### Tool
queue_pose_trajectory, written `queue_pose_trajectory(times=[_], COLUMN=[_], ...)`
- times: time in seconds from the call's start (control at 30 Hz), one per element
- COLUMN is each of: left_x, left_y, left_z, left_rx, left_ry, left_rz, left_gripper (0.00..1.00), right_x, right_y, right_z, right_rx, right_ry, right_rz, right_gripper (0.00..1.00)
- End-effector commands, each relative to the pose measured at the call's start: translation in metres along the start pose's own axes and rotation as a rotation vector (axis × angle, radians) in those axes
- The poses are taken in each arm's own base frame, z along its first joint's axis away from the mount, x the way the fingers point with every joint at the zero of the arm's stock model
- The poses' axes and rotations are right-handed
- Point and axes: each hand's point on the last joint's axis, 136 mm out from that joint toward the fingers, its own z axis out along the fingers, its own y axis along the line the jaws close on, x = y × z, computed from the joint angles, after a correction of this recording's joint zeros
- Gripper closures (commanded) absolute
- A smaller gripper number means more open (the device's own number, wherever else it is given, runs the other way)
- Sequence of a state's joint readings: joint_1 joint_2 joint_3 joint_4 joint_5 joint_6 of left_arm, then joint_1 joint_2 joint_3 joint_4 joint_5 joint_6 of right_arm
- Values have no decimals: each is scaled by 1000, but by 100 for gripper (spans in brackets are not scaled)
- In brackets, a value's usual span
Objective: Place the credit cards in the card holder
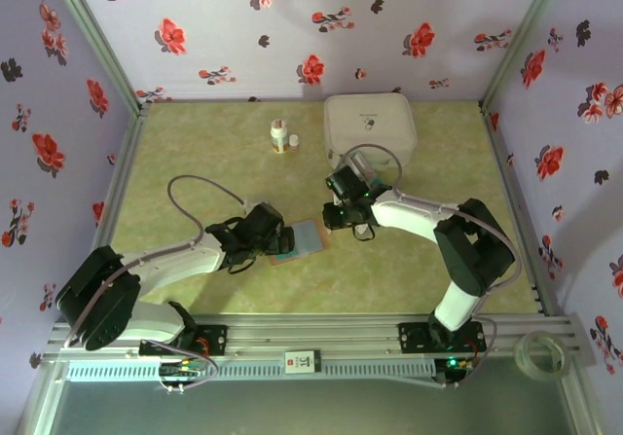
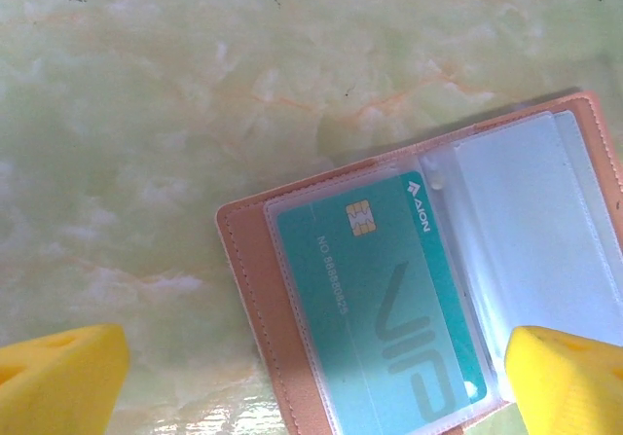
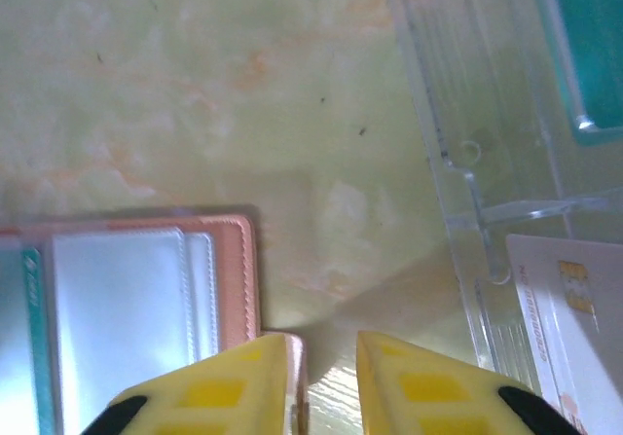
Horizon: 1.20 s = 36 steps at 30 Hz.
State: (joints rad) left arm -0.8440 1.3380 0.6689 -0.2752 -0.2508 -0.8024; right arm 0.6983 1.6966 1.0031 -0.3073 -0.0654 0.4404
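Note:
The tan card holder (image 1: 304, 243) lies open on the table between my two grippers. In the left wrist view a teal VIP credit card (image 2: 389, 299) sits inside a clear sleeve of the card holder (image 2: 248, 289). My left gripper (image 2: 311, 357) is wide open above it, one yellow finger (image 2: 560, 377) over the empty right sleeve. My right gripper (image 3: 323, 357) hovers at the holder's right edge (image 3: 238, 279), slightly open, bare table in the gap and a tan flap against its left finger. A white card (image 3: 569, 318) and a teal card (image 3: 589, 46) rest in a clear plastic case (image 3: 458, 94).
A big white square box (image 1: 370, 128) stands at the back right. A small bottle (image 1: 280, 136) stands at the back centre. Flowered walls close in the table on three sides. A tape roll (image 1: 540, 352) lies outside the frame at the front right.

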Motion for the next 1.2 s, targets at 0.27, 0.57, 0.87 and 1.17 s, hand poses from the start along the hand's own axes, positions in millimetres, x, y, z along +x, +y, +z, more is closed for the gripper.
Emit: queue_pose_trajectory(times=[0.27,0.57,0.87,1.17], left_x=[6,6,8,10], left_y=[10,6,3,1], left_z=[-1,2,8,14], left_rx=[-23,-16,-21,-22], left_ry=[21,36,58,74], left_rz=[32,52,85,104], left_gripper=[0,0,0,0], right_x=[29,12,-5,9], right_y=[8,13,55,62], right_z=[-8,-49,-43,-1], right_rx=[-83,-95,-182,-151], right_ry=[-11,-123,-91,-8], right_rz=[104,112,64,36], right_gripper=[100,67,90,100])
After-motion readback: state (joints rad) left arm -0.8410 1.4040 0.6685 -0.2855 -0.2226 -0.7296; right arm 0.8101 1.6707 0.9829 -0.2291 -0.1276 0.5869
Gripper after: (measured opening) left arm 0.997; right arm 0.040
